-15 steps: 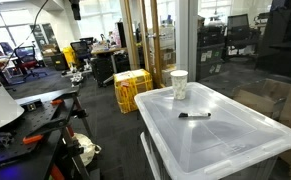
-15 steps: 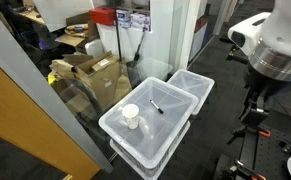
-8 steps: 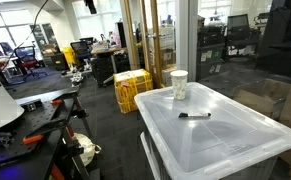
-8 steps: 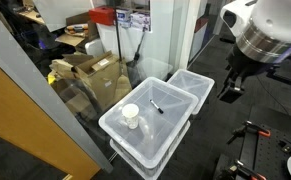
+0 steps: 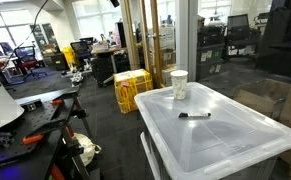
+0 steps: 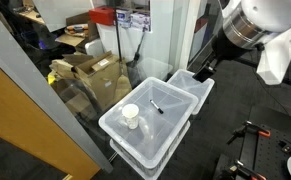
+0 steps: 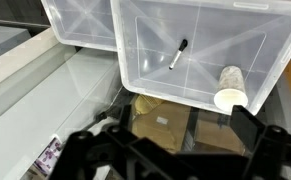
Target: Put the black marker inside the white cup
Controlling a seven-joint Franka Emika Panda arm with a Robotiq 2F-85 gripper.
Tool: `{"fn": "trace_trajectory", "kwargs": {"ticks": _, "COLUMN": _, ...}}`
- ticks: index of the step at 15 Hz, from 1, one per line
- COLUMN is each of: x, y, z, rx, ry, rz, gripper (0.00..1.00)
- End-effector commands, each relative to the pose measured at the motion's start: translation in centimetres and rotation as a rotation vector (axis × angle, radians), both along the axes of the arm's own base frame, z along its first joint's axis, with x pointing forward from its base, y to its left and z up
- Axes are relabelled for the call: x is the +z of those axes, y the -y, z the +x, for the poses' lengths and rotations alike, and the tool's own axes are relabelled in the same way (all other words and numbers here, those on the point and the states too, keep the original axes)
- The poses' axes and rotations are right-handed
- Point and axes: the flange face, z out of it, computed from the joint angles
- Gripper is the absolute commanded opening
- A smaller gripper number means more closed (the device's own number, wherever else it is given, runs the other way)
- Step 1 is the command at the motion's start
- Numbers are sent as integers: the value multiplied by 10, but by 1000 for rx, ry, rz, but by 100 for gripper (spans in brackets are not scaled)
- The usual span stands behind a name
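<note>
Plainly early in the job, with nothing grasped yet. Seen in the wrist view: the gripper [image 7: 160, 140], spread to its widest and empty, as suits an approach to a thin thing not yet reached.

Lying flat near the middle of the clear bin lid [image 7: 145, 30]: the black marker [image 7: 177, 55], on its side and a little aslant, unpropped. Open to a pinch across its narrow body, though likely to roll under a careless touch. Found in both exterior views too, black marker [image 5: 194, 115] [image 6: 156, 106], on the same smooth lid [image 5: 235, 135] [image 6: 120, 135].

Standing upright near one corner of that lid, mouth up: the white cup [image 7: 229, 88] [image 5: 179, 84] [image 6: 131, 116]. So placed, ready to take a thing lowered in from above. Near the marker but not touching it, with bare lid between.

As to the marker against the pincer: well apart, far below and ahead, roughly in line with the gap between the spread jaws, the cup off to one side of that line. In an exterior view, probably the pincer at the dark end of the arm [image 6: 200, 70], too blurred for certainty, high up and beyond a second bin [image 6: 197, 88] beside the first. Calls for a long descent first, then squaring the jaws across the marker.
</note>
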Motion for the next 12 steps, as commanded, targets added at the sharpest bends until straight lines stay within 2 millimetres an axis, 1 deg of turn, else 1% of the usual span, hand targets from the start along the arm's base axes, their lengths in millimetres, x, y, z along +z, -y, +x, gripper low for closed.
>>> {"fn": "trace_trajectory", "kwargs": {"ticks": 1, "x": -12, "y": 18, "z": 15, "rx": -60, "ry": 102, "rz": 44, "gripper": 100}}
{"fn": "trace_trajectory", "kwargs": {"ticks": 7, "x": -22, "y": 49, "z": 45, "rx": -112, "ry": 227, "rz": 122, "gripper": 100}}
{"fn": "trace_trajectory", "kwargs": {"ticks": 10, "x": -28, "y": 69, "z": 60, "rx": -134, "ry": 267, "rz": 133, "gripper": 100}}
{"fn": "trace_trajectory", "kwargs": {"ticks": 12, "x": -34, "y": 76, "z": 69, "rx": -135, "ry": 284, "rz": 135, "gripper": 100}}
